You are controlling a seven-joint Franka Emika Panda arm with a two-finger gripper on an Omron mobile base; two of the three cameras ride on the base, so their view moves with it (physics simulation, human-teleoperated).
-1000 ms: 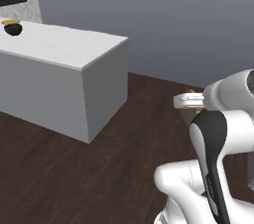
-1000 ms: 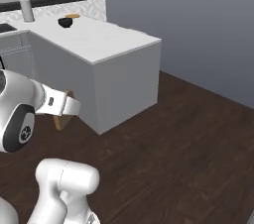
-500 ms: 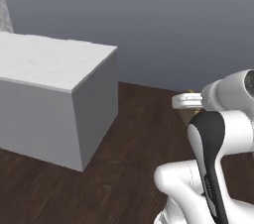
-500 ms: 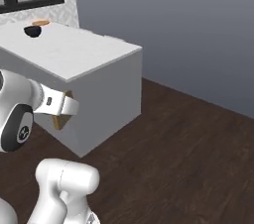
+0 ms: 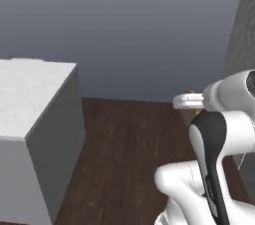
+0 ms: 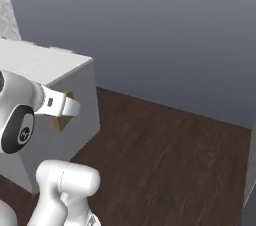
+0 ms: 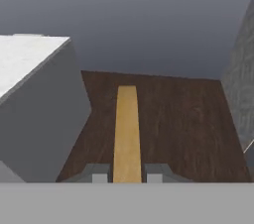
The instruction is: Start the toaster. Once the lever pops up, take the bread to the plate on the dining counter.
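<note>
Left base view: the dining bench (image 5: 30,94) occupies the left edge of the frame, from mid-height down to the bottom. Its white, grey-veined top shows as a pale slab; its grey panel side faces right and drops to the dark wooden floor (image 5: 124,154). A plain grey wall (image 5: 124,25) fills the upper half of the frame. At right centre the white arm carries the claw (image 5: 189,100), which points toward the left of the frame. A small tan edge of the bread (image 5: 190,92) shows just above and behind the claw.

Right base view: the dining bench (image 6: 45,65) lies at the left, mid-frame, with its corner pointing right. The claw (image 6: 64,110) sits at left centre, in front of the grey bench side. The bread (image 6: 62,120) projects from it as a tan slice, seen against the panel. The floor (image 6: 170,160) spreads across the lower right of the frame.

Hand view: the bench (image 7: 34,99) fills the left side, white top at upper left, grey side below. In the centre, the bread (image 7: 127,134) runs as a narrow golden-brown strip, edge-on, from the bottom of the picture up to mid-frame. The two fingertips (image 7: 96,173) press against it, one on each side, at bottom centre. The claw (image 7: 127,174) is closed on the bread, and the slice is clear of the bench, above the floor (image 7: 178,129). A grey surface (image 7: 243,84) borders the right edge of the frame.
</note>
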